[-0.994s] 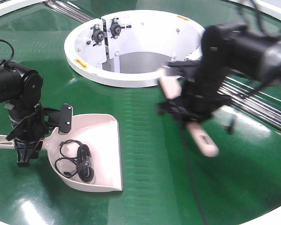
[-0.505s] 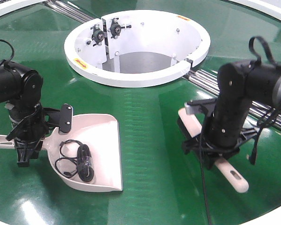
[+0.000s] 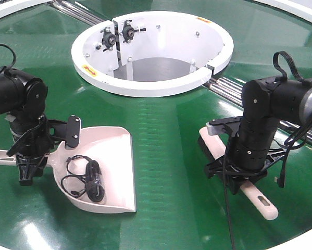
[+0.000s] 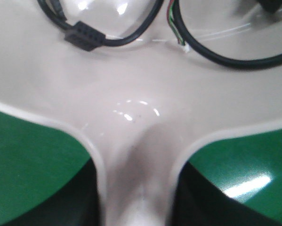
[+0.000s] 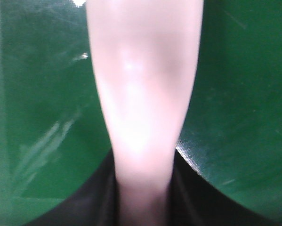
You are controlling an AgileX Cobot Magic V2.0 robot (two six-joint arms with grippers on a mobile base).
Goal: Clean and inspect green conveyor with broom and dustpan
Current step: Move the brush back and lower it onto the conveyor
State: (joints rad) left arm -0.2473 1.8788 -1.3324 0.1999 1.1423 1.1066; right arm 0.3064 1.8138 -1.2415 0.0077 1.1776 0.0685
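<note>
Lowered since the prior frames, the broom [image 3: 258, 196] is now laid on the green conveyor [image 3: 166, 156] at near right, clamped mid-handle by the right gripper [image 3: 239, 174]. The dustpan [image 3: 114, 151], w/ black cables [image 3: 88, 177] inside, is unmoved at near left, its handle pinched by the left gripper [image 3: 28, 166]. Another sweep stroke is judged to be set up.

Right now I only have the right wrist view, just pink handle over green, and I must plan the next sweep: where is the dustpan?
Observer: The dustpan lies on the green conveyor toward the left arm's side, its mouth facing the broom.
Operator: Is it held?
Observer: Yes, the left pincer is shut on its handle.
Operator: Anything in it?
Observer: A looped black cable lies inside.
</note>
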